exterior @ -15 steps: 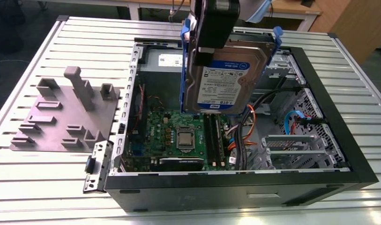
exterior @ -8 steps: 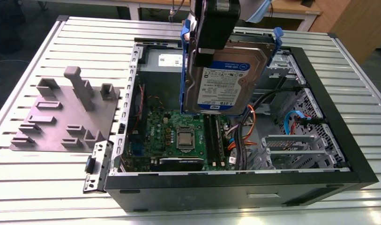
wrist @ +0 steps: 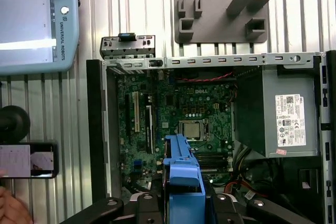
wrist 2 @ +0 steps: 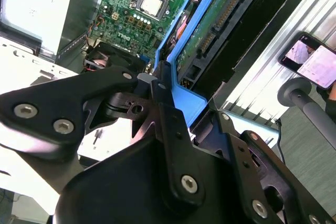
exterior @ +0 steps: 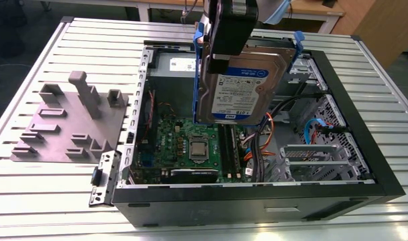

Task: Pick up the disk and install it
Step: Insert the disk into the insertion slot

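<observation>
One disk [exterior: 241,88], its white-and-blue label towards the exterior camera, hangs upright above the open computer case [exterior: 374,165], over the motherboard [exterior: 190,143]. The gripper [exterior: 225,50] is closed on the disk's upper edge, clamping the blue bracket [wrist 2: 186,100]. A grey fixture plate [exterior: 63,125] lies on the slatted table [exterior: 29,201] beside the case, toward the exterior view's left

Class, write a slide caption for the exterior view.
The gripper holds the disk upright over the motherboard of the open computer case.
</observation>
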### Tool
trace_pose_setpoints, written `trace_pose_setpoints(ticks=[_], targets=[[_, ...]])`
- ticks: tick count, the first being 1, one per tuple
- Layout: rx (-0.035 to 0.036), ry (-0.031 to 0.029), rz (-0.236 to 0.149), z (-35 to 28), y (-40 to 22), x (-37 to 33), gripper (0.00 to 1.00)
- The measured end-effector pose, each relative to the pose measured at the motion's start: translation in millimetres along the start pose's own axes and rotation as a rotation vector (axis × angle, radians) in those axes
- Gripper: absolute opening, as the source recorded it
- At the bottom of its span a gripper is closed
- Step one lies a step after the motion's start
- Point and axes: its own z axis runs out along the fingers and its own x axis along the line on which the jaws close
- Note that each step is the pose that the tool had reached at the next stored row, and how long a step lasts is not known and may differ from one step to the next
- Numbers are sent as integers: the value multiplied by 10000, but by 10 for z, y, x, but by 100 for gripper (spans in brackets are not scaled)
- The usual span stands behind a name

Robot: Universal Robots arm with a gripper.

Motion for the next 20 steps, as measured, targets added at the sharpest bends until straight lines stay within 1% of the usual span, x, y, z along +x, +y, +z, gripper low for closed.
trace_pose_setpoints(ticks=[10,12,14,17,20], targets=[[1,2,0,1,-1,20,36],[1,0,-1,5,-10,24,36],[1,2,0,8,-41,24,36],[0,3,0,14,-107,21,36],[0,3,0,16,-198,17,36]])
